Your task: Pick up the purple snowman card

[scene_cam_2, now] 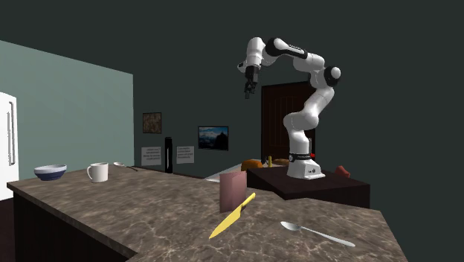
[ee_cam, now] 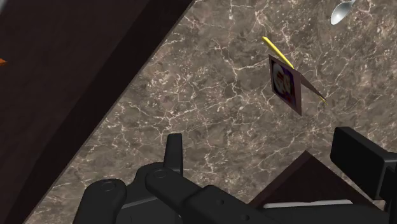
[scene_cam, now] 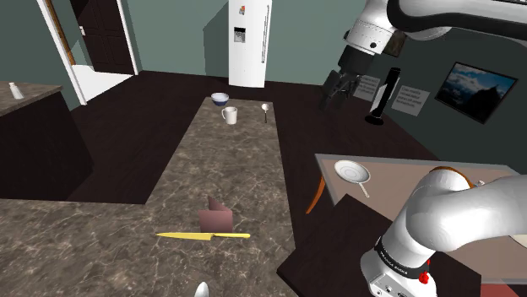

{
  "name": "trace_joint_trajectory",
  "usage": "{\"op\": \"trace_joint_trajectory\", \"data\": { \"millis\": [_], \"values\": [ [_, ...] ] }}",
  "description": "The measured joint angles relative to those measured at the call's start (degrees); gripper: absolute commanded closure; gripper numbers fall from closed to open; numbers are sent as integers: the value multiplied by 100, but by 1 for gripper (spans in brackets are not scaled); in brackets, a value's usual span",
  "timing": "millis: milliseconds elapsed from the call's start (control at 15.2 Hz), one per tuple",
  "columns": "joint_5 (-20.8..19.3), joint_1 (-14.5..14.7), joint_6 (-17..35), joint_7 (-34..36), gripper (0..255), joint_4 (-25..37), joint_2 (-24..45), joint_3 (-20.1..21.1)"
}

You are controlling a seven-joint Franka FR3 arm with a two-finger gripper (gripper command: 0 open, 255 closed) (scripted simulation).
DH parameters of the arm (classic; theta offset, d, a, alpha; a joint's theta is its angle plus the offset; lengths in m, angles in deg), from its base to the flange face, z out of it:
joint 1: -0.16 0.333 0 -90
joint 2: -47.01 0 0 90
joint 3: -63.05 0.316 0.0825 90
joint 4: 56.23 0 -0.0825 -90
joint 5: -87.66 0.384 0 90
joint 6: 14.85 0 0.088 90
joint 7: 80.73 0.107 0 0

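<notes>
A dark marbled table runs through a kitchen-like room. Near the end of it closest to the robot's stand, a small folded card stands upright like a tent. Its outside looks dusky pink. From the wrist view its face is purple with a round picture, too small to make out. A yellow knife lies flat just beside the card, and whether the two touch cannot be told. A silver spoon lies near them, closer to the table's edge. At the table's far end sit a white mug and a blue-and-white bowl. The white arm reaches high, and its black claw hangs in the air, well apart from the card. In the wrist view the claw's two fingers are spread apart, with nothing between them.
</notes>
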Motion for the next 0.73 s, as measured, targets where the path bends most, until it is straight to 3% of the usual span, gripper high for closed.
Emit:
{"op": "trace_joint_trajectory", "data": {
  "millis": [198, 726],
  "values": [
    [41, 46, 171, 46, 0, -64, 133, 99],
    [216, 305, 1346, 247, 0, -374, 1162, 644]
  ]
}}
